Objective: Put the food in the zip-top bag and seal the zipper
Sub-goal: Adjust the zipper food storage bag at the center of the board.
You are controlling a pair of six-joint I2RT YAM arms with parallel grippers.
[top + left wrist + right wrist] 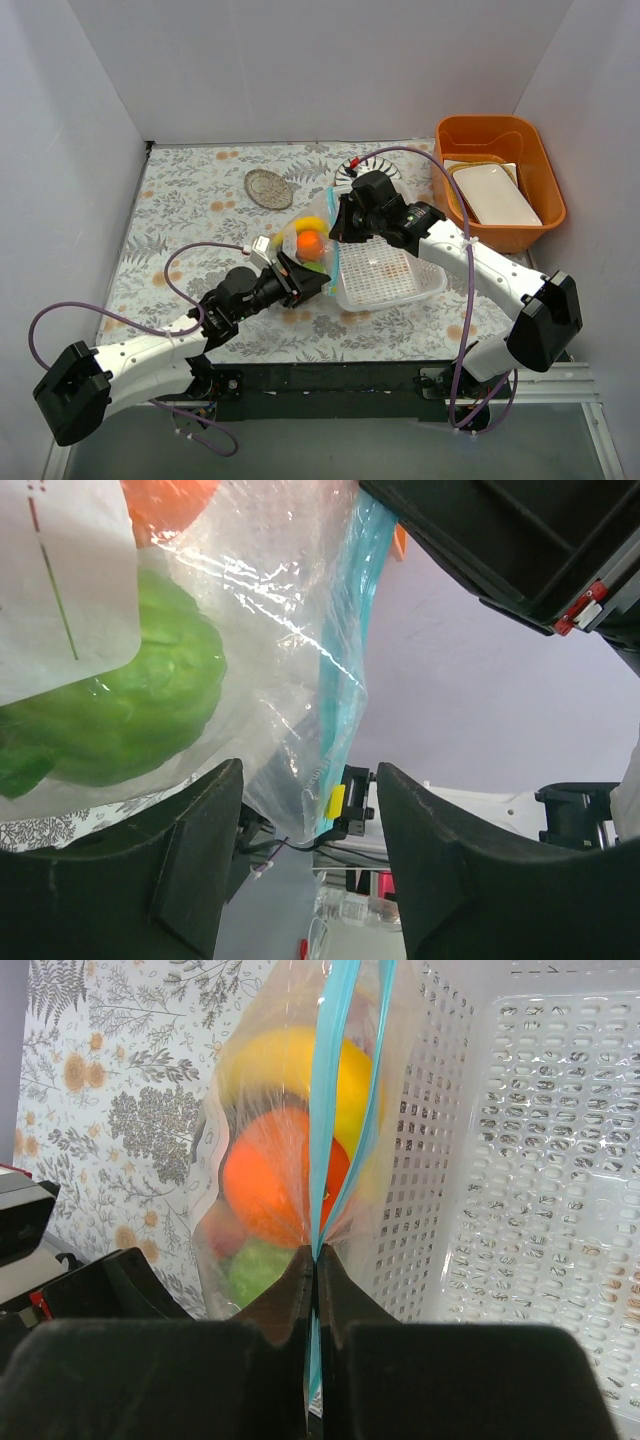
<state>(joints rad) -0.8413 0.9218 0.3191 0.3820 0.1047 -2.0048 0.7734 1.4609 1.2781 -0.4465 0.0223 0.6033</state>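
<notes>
Two right fingers (283, 1295) pinching zipper (327, 1110), food (265, 1185) blurred through bag (215, 1160)

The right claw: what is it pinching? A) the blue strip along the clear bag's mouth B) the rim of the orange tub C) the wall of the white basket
A: the right wrist view shows the right claw shut on the blue strip at the mouth of the clear bag.
</notes>
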